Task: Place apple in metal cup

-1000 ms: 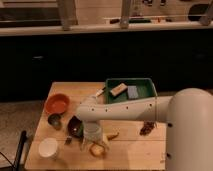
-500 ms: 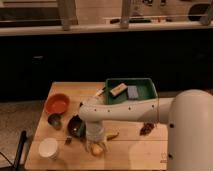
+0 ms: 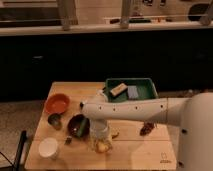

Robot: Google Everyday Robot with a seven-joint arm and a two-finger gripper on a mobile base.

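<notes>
The apple (image 3: 103,146), small, round and yellow-orange, lies on the wooden table (image 3: 135,152) near its front edge. My gripper (image 3: 100,142) hangs straight down from the white arm (image 3: 130,109) and sits right over the apple, covering its top. The metal cup (image 3: 55,120), short and dark grey, stands upright at the left of the table. It is well to the left of the gripper, beyond a dark bowl (image 3: 78,125).
An orange bowl (image 3: 57,103) is at the back left and a white cup (image 3: 48,147) at the front left. A green tray (image 3: 145,89) holding two flat items is at the back right. A small yellowish piece (image 3: 115,134) and a brown object (image 3: 147,129) lie right of the gripper.
My gripper has closed. The gripper stays down over the apple at the front of the table, and the arm has shifted only slightly.
</notes>
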